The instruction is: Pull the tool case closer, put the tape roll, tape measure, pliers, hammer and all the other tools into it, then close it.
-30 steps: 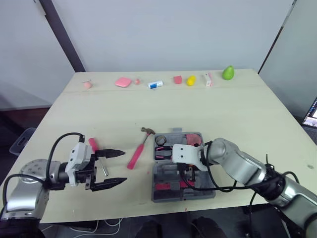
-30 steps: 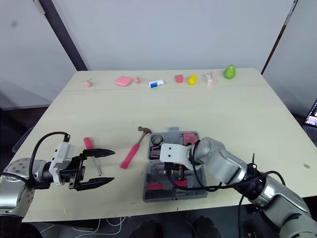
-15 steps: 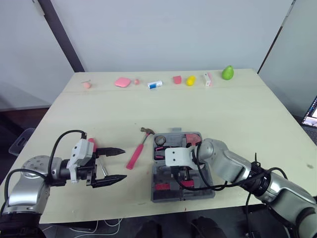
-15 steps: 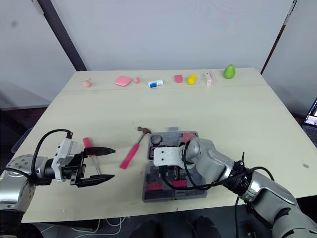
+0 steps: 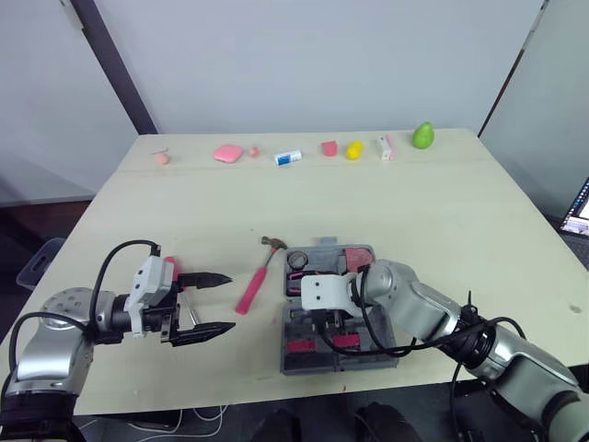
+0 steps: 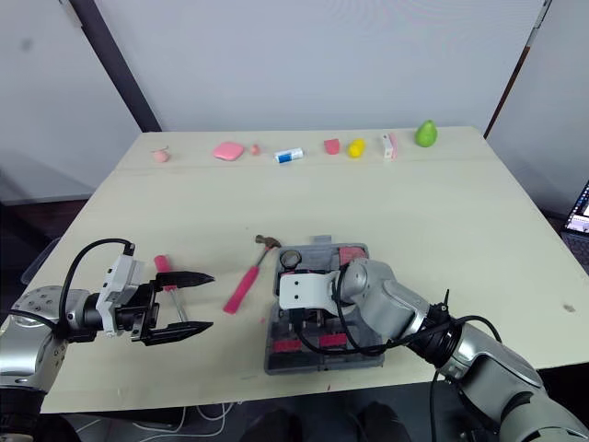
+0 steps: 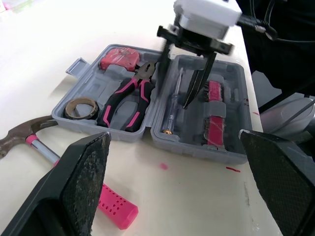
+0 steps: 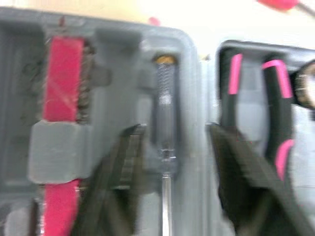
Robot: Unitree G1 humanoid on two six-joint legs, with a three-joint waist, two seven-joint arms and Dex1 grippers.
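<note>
As the head views show, the right gripper (image 5: pixel 331 324) has slid over the last second across the open tool case (image 5: pixel 382 348) toward the left gripper (image 5: pixel 221 304). The case and the hammer (image 5: pixel 256 281) lie where they were, and the left gripper has barely shifted. It hangs spread wide and empty. The hammer rests on the table (image 5: pixel 414 212) just beyond its fingertips, between the two grippers. Its long axis runs from the steel head at the far end to the pink handle end, which slants back toward the left gripper. A red-handled tool (image 6: pixel 164 267) lies close behind that gripper's far finger.

In the left wrist view, the right gripper stands fingers-down in the case with its jaws parted, one finger on each side of the screwdriver (image 7: pixel 172 105). It clamps nothing. The screwdriver lies flat in its slot, its brass cap pointing toward the left gripper and its blade pointing away. The tape roll (image 7: pixel 81 107), pliers (image 7: pixel 125 98) and tape measure (image 7: pixel 118 57) sit in the other half, beyond the right gripper's far finger.

In the right wrist view, the screwdriver runs straight between the two spread fingers with its cap away from the wrist. A pink-bodied tool (image 8: pixel 59 98) lies outside one finger and the pliers handles outside the other.

The screwdriver looks seated, so this reads as a release. The hammer and the red-handled tool are not yet in, and the lid is open.
</note>
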